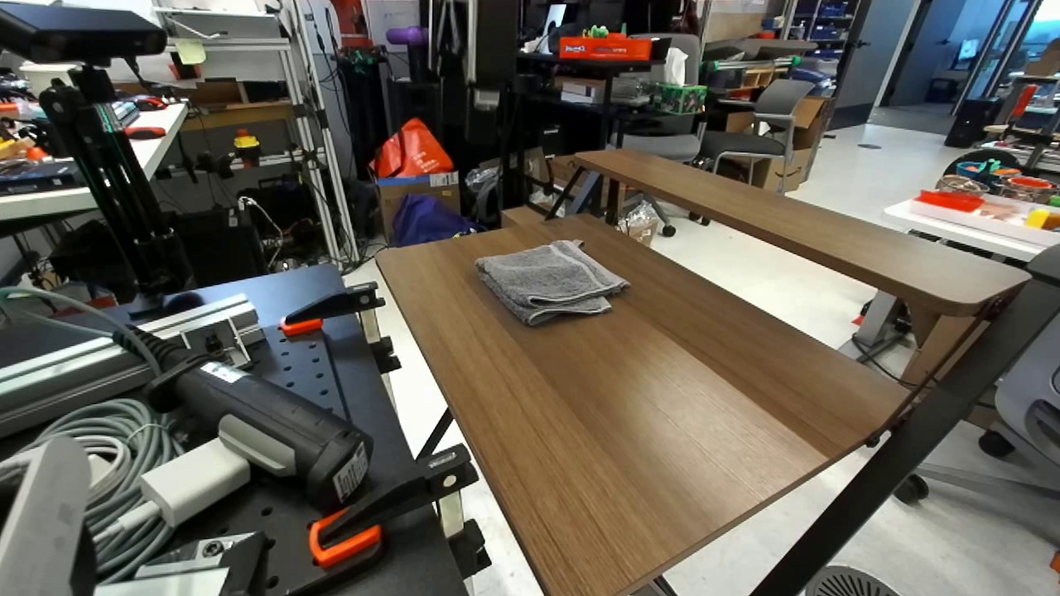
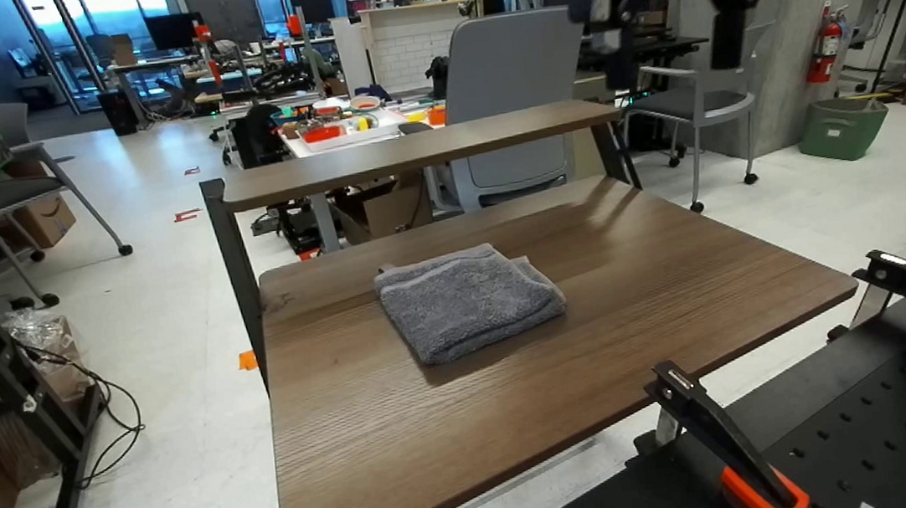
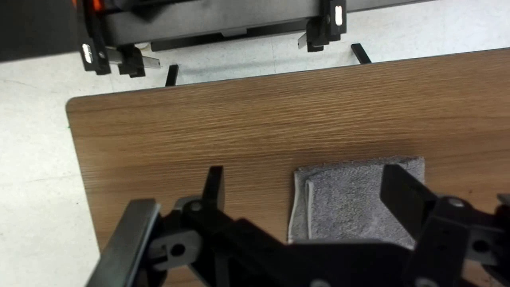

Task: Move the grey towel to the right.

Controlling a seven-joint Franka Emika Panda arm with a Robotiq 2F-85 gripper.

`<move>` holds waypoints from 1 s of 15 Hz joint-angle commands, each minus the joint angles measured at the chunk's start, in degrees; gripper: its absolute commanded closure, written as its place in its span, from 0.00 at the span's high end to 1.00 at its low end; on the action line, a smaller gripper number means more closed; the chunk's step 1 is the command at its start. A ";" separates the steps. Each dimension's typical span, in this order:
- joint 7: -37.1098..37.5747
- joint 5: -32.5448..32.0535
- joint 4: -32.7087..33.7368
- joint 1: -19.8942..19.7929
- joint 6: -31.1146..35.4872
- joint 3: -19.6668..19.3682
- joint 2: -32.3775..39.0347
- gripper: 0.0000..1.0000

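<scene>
Empty and spread wide, the gripper [image 3: 303, 179] hangs above the table [image 1: 662, 463], with nothing held between its 2 fingers [image 3: 403, 197]. The towel [image 1: 546, 277] lies folded on the table, well below them and not touched. It looks soft, fuzzy and light, so lifting it should be easy (and a drop should not hurt it). The fuzz should help the fingers get a good hold, but it will likely flop and sag. A good place to pinch seems to be the thick edge [image 2: 479, 337], low enough to catch all the layers. If the fingers nip just the top layer, the folds may come undone.

Neither exterior view shows the gripper; the wrist view makes its height hard to tell. An exterior view best shows the towel's loose edges [image 1: 571, 305], stacked up. Only the wrist view looks down: there, 1 finger hides a part of the towel and the table shows behind the other finger, so the gripper may need to shift over before it goes down. Both exterior views show the towel's whole top.
</scene>
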 commanded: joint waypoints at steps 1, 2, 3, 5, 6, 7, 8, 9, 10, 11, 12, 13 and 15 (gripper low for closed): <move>4.42 -6.07 9.47 3.30 4.07 1.06 14.01 1.00; 5.85 -7.94 11.96 4.60 4.86 0.74 17.41 1.00; 7.13 -9.58 14.39 5.95 5.61 0.18 20.68 1.00; 9.16 -12.08 19.33 8.73 6.30 -1.12 26.94 1.00; 9.39 -12.43 21.68 9.85 6.40 -1.60 29.72 1.00; 9.68 -12.72 23.97 10.99 6.53 -2.19 32.18 1.00; 9.60 -12.65 26.14 11.94 7.15 -2.76 34.68 1.00; 9.23 -12.37 28.20 12.69 7.63 -3.16 36.89 1.00; 8.81 -11.99 29.91 13.42 7.98 -3.44 38.67 1.00; 8.25 -11.83 31.58 13.95 9.17 -3.74 40.64 1.00; 8.53 -11.79 32.99 14.73 10.01 -4.14 42.18 1.00; 8.79 -11.83 34.33 15.36 11.12 -4.68 43.71 1.00; 8.79 -11.31 37.11 16.14 12.76 -5.55 46.73 1.00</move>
